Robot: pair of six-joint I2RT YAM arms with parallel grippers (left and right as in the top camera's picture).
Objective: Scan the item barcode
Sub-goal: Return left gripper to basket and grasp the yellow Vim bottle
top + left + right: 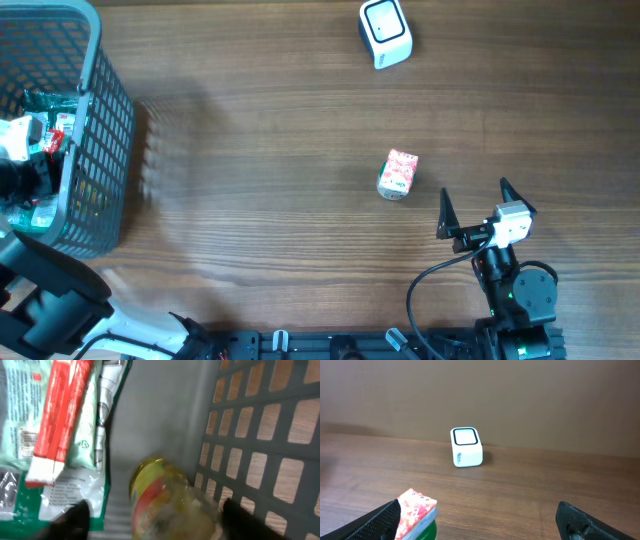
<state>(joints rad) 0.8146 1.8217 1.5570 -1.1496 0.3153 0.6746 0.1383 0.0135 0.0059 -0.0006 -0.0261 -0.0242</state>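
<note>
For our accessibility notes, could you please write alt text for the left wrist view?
A blurred yellow-and-red bottle sits on the floor of a grey mesh basket, between the dark fingers of the left pincer, which stand apart on either side of it. A red-and-white carton and green packets lie to its left.

A yellow bottle [165, 500] with a red-and-yellow label lies blurred on the floor of a grey basket [165, 410]. The left gripper [155, 517] straddles the bottle with its jaws apart: one finger [75, 519] stands clear on the bottle's left, the other [250, 520] just beside its right. Right of the bottle rises the lattice wall [260, 435]. Left of the bottle lie green-and-white packets [75, 495], with a red-and-white box [57, 420] on top.
</note>
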